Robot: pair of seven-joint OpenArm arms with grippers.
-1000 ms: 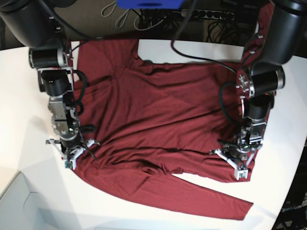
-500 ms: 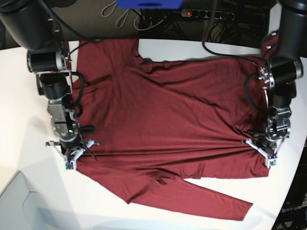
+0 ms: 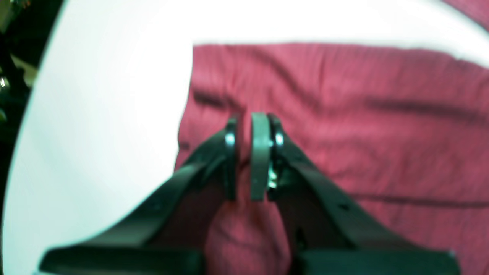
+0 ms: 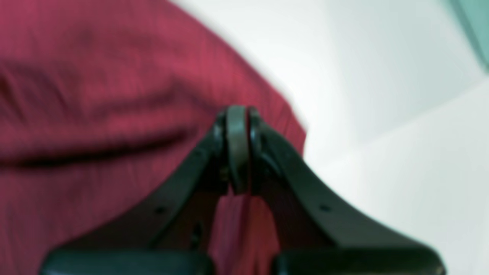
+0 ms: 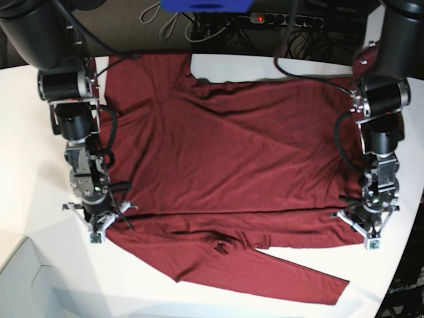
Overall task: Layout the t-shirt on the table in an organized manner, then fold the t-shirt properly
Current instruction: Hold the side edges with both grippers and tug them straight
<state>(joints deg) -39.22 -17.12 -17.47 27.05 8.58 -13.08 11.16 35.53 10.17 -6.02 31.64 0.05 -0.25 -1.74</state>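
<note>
Maroon t-shirt (image 5: 225, 165) spread wide across the white table (image 5: 26, 132), body stretched flat between the two grippers, long creases running side to side through the fabric. One sleeve up toward the table's far edge, by the cables (image 5: 291, 26) behind the table. One long sleeve (image 5: 278, 271) trailing out below the shirt's body, angled toward the table's near edge, lying flat. A small bunched knot of folds (image 5: 222, 246) just where that sleeve meets the body.

Left gripper (image 5: 368, 228) down at the shirt's lower corner on the base view's right side, close to the table's curved edge. From the left wrist, left gripper (image 3: 250, 156) with jaws nearly together, pinching a ridge of red cloth that bulges up between the fingers (image 3: 260, 152); shirt hem (image 3: 305, 47) straight ahead, bare tabletop beyond and to the side.

Right gripper (image 5: 98, 222) at the shirt's opposite lower corner, on the base view's left. From the right wrist, right gripper (image 4: 237, 149) clamped tight on fabric, jaws pressed together, a thin fold of shirt hanging below the pads; shirt edge (image 4: 267, 95) slanting across, white table alongside. Blurry here, finer detail not readable.

Both arms low, both corners pinned at about the same level across the shirt.
</note>
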